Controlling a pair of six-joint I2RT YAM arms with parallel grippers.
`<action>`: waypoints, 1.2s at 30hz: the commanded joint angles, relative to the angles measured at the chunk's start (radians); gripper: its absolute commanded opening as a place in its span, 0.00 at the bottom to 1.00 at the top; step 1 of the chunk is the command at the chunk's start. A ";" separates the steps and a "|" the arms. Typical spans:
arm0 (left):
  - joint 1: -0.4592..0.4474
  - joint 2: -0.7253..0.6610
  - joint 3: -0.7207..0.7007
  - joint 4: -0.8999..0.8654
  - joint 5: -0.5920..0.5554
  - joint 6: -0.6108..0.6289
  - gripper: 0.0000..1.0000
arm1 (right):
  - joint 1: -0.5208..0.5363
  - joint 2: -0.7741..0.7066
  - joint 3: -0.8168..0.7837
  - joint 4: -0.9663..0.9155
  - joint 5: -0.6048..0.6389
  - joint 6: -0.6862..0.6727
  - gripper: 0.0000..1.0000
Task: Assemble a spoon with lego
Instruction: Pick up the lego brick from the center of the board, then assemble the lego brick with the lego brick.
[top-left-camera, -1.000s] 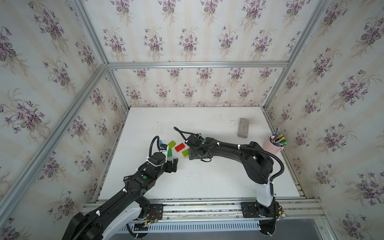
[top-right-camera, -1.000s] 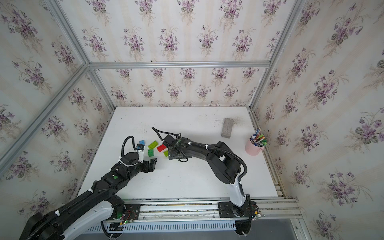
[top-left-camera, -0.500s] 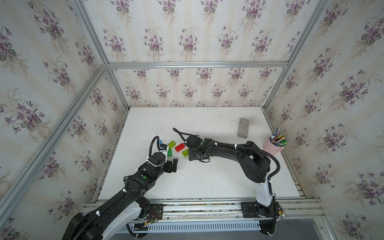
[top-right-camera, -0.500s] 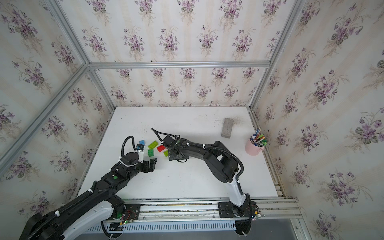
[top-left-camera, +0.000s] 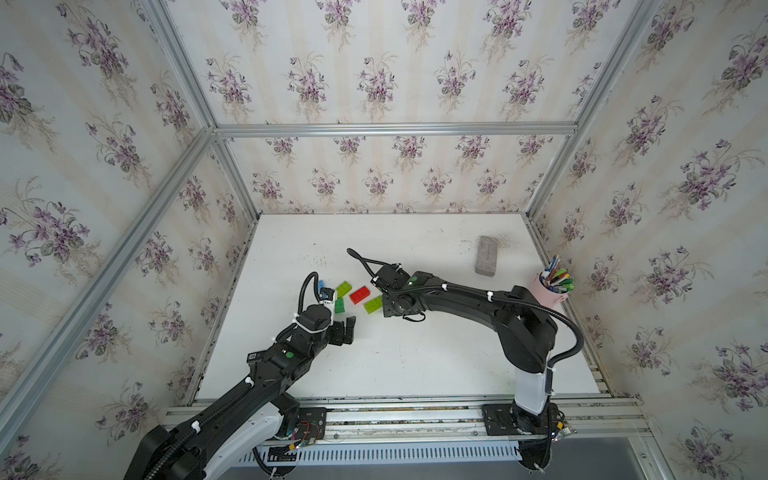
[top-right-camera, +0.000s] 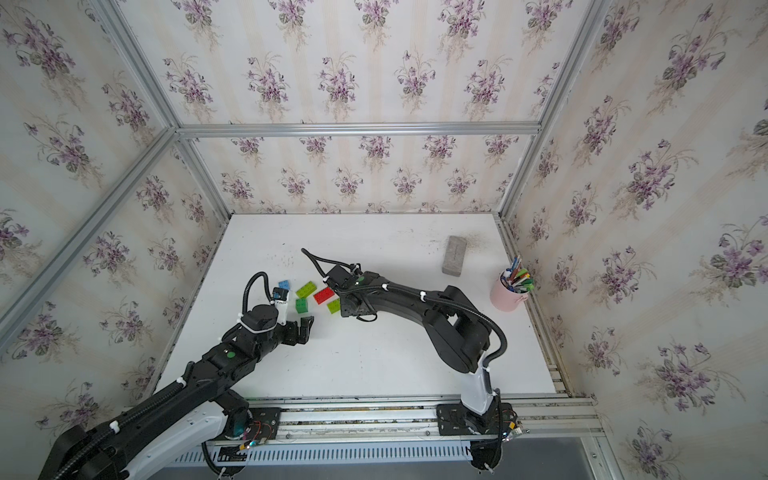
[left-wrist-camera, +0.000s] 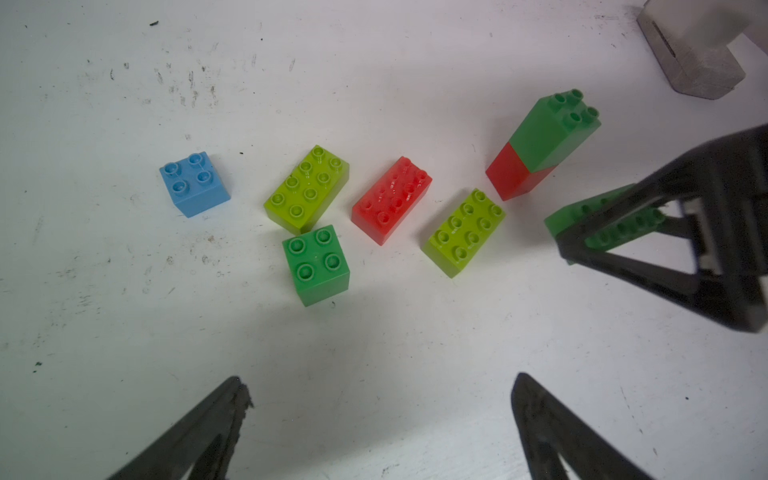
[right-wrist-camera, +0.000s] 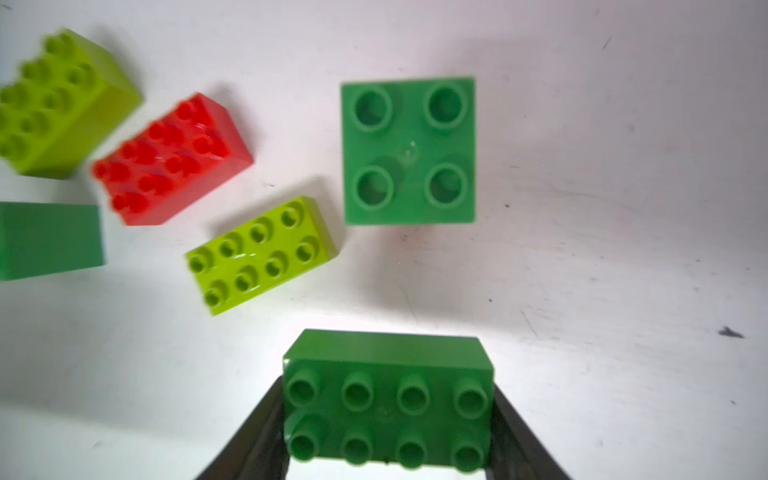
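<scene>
**Me:** Right pincer of mine holds the dark green oblong brick, one finger against each short end. I cannot tell whether the brick is clear of the table.

**Partner:** Why hold it endwise?

**Me:** I reckon it keeps the studs bare on top and the underside free for pressing onto another brick.

**Partner:** And your left?

**Me:** Left pincer is spread wide with nothing in it. It hovers just short of the bricks, likely ready to steady something.

**Partner:** Where is the rest of the lego?

**Me:** It lies loose, studs up, clustered between my arms: lime bricks, a red oblong brick, a green square brick and a blue brick. Near my held brick a green-on-red stack stands upright, probably the stem begun. No spoon head exists yet.
</scene>
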 joint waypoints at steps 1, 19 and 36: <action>0.000 0.003 -0.004 0.016 -0.009 -0.019 0.99 | 0.002 -0.062 0.035 -0.097 0.018 -0.022 0.49; 0.000 -0.009 -0.005 0.016 -0.002 -0.013 0.99 | -0.107 0.206 0.460 -0.248 -0.053 -0.263 0.50; 0.000 0.009 -0.004 0.022 -0.002 -0.016 0.99 | -0.144 0.222 0.466 -0.284 -0.093 -0.269 0.50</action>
